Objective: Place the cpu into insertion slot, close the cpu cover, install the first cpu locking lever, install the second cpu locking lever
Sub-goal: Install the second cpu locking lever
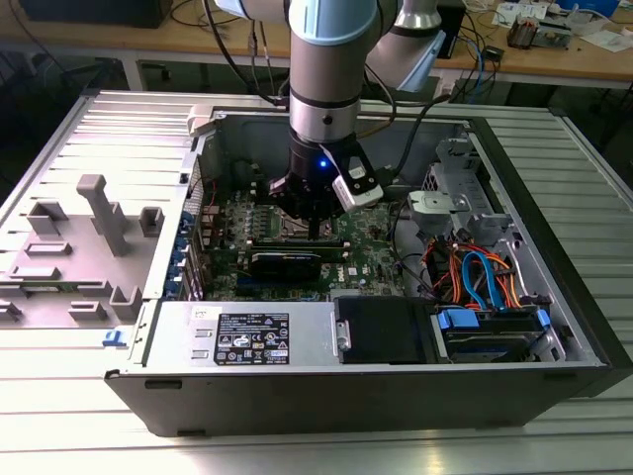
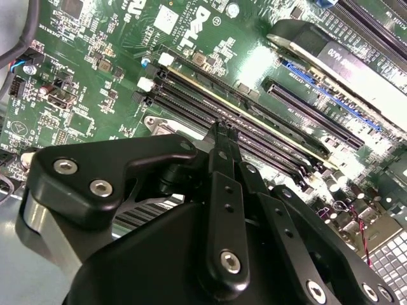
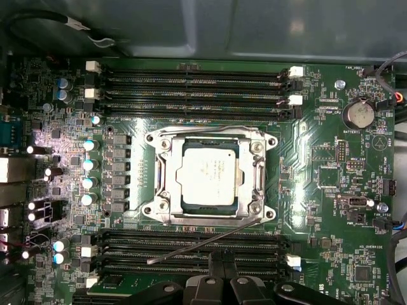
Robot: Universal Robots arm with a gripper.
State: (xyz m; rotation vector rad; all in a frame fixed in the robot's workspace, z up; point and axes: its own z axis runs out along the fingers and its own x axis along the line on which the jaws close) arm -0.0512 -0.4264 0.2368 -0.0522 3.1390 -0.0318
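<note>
In the first wrist view the cpu [image 3: 208, 173], silver-topped, lies in the insertion slot [image 3: 210, 215] on the green board. The cpu cover [image 3: 166, 170] lies flat around it, so the chip shows through the cover's window. One thin locking lever [image 3: 191, 246] sticks out at a slant over the memory slots, away from the socket's edge. Another lever [image 3: 203, 129] lies along the opposite edge of the socket. My gripper [image 3: 220, 255] is shut with nothing between its fingers, its tips just beside the slanted lever. In the second wrist view the gripper [image 2: 222, 129] hovers over the memory slots. In the exterior view the gripper [image 1: 313, 233] hangs inside the open computer case.
Rows of black memory slots [image 3: 191, 86] flank the socket on two sides. A black card [image 1: 285, 261] stands near the gripper. Orange and blue cables [image 1: 480, 277] and a drive cage [image 1: 455, 188] fill the exterior view's right. The case's black front wall [image 1: 356, 386] rises around the board.
</note>
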